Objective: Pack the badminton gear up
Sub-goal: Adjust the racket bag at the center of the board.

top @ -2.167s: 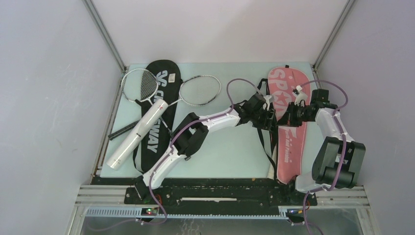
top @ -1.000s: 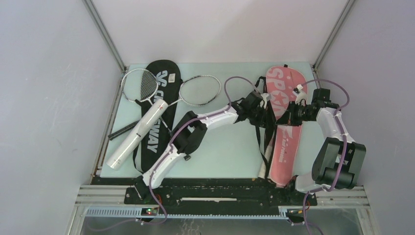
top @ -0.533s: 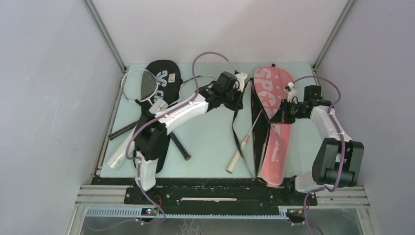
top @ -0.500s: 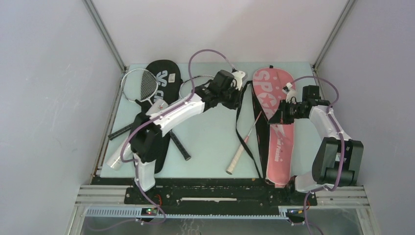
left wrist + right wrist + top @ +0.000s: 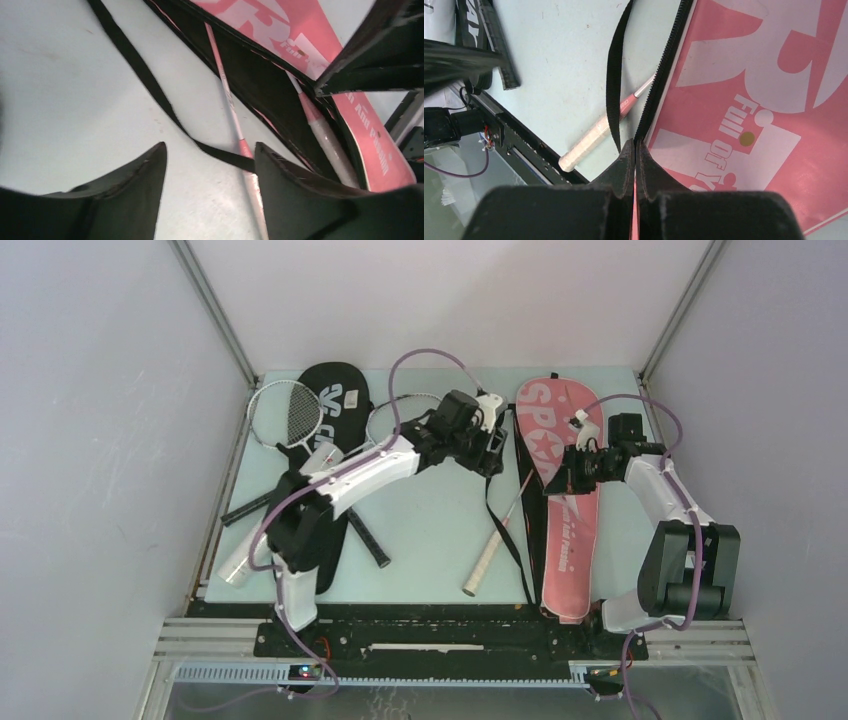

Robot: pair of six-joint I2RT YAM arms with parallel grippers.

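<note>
Left gripper (image 5: 210, 170) hovers at upper centre of the top view. Its fingers are well apart with nothing between them. Under the gap the left wrist view shows only table (image 5: 430, 530), black strap (image 5: 150, 85) and the pink racket (image 5: 497, 540) shaft.

Right gripper (image 5: 635, 150) has its fingers pressed together, pinching the black zipper edge of the pink "SPORT" racket cover (image 5: 570, 530), right of centre in the top view. The cover lies lengthwise on the right half of the table, its left edge open, dark inside. A second handle (image 5: 325, 140), pink and white, shows inside the opening.

Pink racket lies diagonal. Its white-wrapped grip is on the table at lower centre and the shaft runs up-right to the cover's open edge; head not visible. The strap runs from near the left gripper across the shaft toward the table's bottom edge.

Upper left: black "CROSSWAY" racket cover (image 5: 335, 390), white-framed rackets (image 5: 288, 415) on and beside it, one partly behind the left arm (image 5: 350, 475). Long white tube (image 5: 235, 565) at lower left, mostly hidden by that arm.
</note>
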